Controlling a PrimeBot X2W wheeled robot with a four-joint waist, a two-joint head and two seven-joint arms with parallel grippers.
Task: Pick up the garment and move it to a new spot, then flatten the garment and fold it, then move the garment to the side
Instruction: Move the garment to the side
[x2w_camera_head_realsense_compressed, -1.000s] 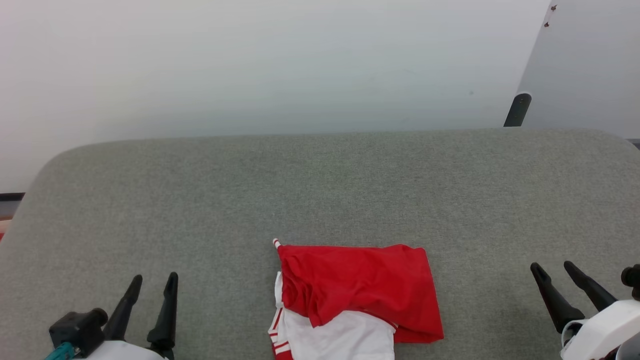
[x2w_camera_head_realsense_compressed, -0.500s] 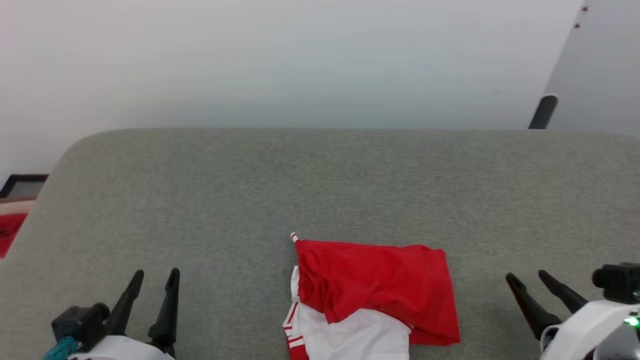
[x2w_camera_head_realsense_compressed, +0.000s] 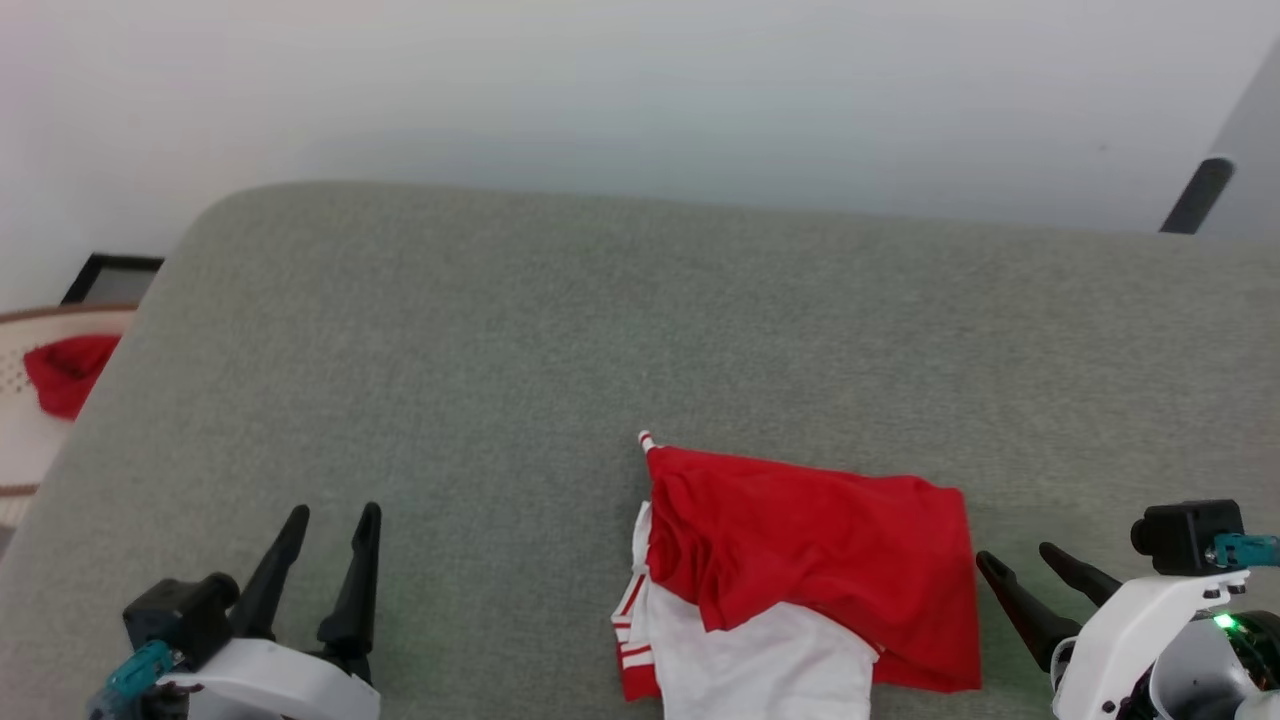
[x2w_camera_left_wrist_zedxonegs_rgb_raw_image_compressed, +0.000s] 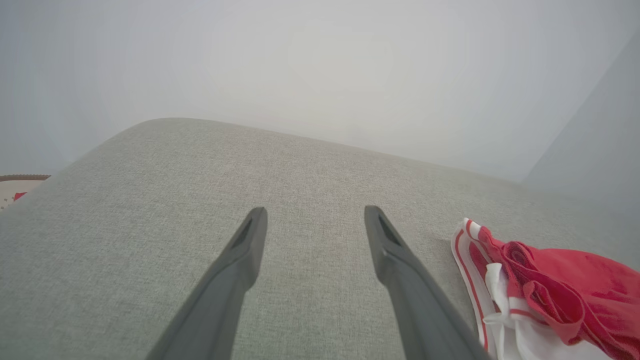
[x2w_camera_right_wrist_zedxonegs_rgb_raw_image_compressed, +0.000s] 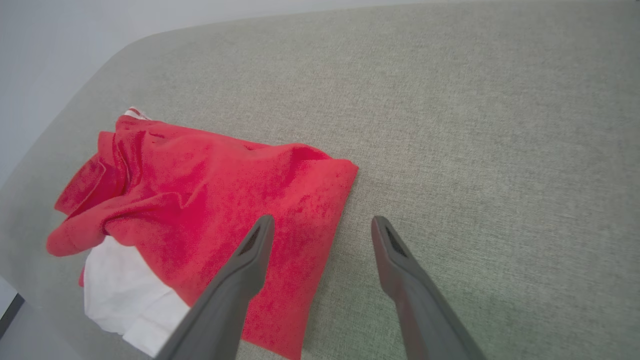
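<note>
Jaws of both grippers stand spread wide, with nothing between them.

Head view: the left gripper (x2w_camera_head_realsense_compressed: 334, 512) waits over the bare grey padded surface (x2w_camera_head_realsense_compressed: 600, 330) at the near left, well apart from the garment (x2w_camera_head_realsense_compressed: 810, 560). The right gripper (x2w_camera_head_realsense_compressed: 1015, 555) sits just beside the garment's right edge, a placing that seems meant for a first pick from that side. The garment lies crumpled at the near edge, right of centre. Its red body is doubled over on top, a white sleeve with red-white trim spills out at the near left, and a striped tip pokes out at the far left corner. No lettering shows. Beyond the surface at the far left, a plain red cloth lump (x2w_camera_head_realsense_compressed: 68, 368) rests in a pale basket (x2w_camera_head_realsense_compressed: 20, 440).

Left wrist view: the parted left gripper (x2w_camera_left_wrist_zedxonegs_rgb_raw_image_compressed: 312, 212) frames bare surface, and the garment (x2w_camera_left_wrist_zedxonegs_rgb_raw_image_compressed: 550, 280) lies to its right with its striped trim nearest.

Right wrist view: the right gripper (x2w_camera_right_wrist_zedxonegs_rgb_raw_image_compressed: 322, 222) straddles the red edge of the garment (x2w_camera_right_wrist_zedxonegs_rgb_raw_image_compressed: 200, 200), one finger over cloth and one over bare surface. Whether it touches cannot be told.
</note>
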